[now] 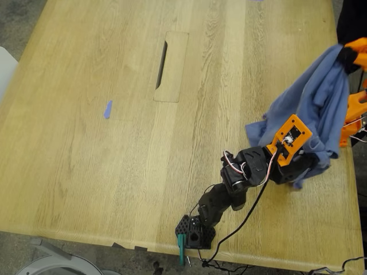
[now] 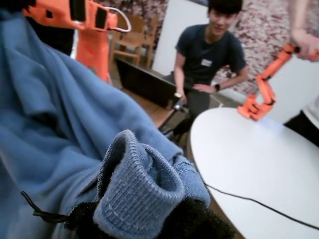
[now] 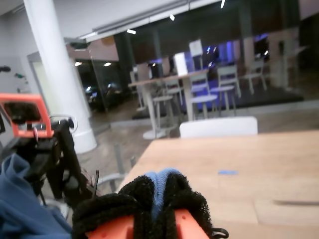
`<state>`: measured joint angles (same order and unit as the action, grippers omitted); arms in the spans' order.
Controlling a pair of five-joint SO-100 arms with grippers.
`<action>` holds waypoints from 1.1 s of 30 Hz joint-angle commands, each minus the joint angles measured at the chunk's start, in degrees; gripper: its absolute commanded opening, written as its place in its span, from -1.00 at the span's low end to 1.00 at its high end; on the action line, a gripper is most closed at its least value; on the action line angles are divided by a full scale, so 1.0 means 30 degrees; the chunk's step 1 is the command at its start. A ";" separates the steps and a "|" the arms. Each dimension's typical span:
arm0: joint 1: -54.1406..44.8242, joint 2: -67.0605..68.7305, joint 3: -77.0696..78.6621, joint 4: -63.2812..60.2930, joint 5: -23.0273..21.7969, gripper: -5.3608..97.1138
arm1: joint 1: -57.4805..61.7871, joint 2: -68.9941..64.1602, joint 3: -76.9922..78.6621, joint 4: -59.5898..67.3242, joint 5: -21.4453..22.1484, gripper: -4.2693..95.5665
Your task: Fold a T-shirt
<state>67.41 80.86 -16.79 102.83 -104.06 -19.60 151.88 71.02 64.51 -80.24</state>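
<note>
The slate-blue T-shirt (image 1: 321, 97) hangs bunched above the wooden table (image 1: 114, 172) near the exterior view's right edge, held between both arms. My first gripper (image 1: 303, 167), on the black arm with an orange camera mount, is shut on the shirt's low end. In the first wrist view a ribbed fold of the T-shirt (image 2: 134, 189) bulges from the black padded jaws of my first gripper (image 2: 144, 221). My second gripper (image 1: 351, 52), orange with black pads, holds the shirt's upper part at the exterior view's right edge. My second gripper (image 3: 154, 199) is shut on a blue sliver of the T-shirt (image 3: 160, 180).
A cable hatch with a dark slot (image 1: 171, 66) lies in the tabletop, and a strip of blue tape (image 1: 107, 109) is toward the exterior view's left. A black cable (image 1: 246, 217) trails off the near edge. A seated person (image 2: 209, 50) and an orange arm (image 2: 261, 87) are by a white round table (image 2: 259, 164).
</note>
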 commanded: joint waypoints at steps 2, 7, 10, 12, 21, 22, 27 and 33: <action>-0.3516 -0.0732 -0.0908 0.1348 -0.0498 -0.90 | -0.0645 0.1025 0.4570 -0.2607 0.0762 -0.88; -0.6621 -0.3457 -0.0908 0.1934 -0.0996 -0.90 | -0.0146 0.2197 0.8320 -0.4893 0.1465 -0.88; -0.8115 -0.4600 -0.0088 0.1963 -0.1436 -0.90 | 0.0176 0.2578 0.8818 -0.4893 0.1758 -0.88; -0.8525 -0.4834 -0.0117 0.1904 -0.1377 -0.90 | 0.0732 0.2695 0.8320 -0.4248 0.1846 -0.88; -0.7324 0.9609 1.8750 0.1904 -0.2227 -0.90 | 0.2197 0.3721 0.6211 0.0586 0.1758 -0.89; -0.7295 1.0342 1.9600 0.1904 -0.2285 -0.90 | 0.2227 0.3750 0.6445 0.0645 0.1816 -0.89; -0.9961 1.2539 2.3760 0.0937 -0.1816 -0.90 | 0.3926 0.3047 0.8115 0.0059 0.2051 -0.89; -1.5322 1.6875 3.2666 -0.5127 -0.1494 -0.90 | 0.8027 0.2842 1.2803 -0.4688 0.2197 -0.89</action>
<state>27.69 123.66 71.89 96.59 -109.25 1.14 160.31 106.44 56.51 -74.09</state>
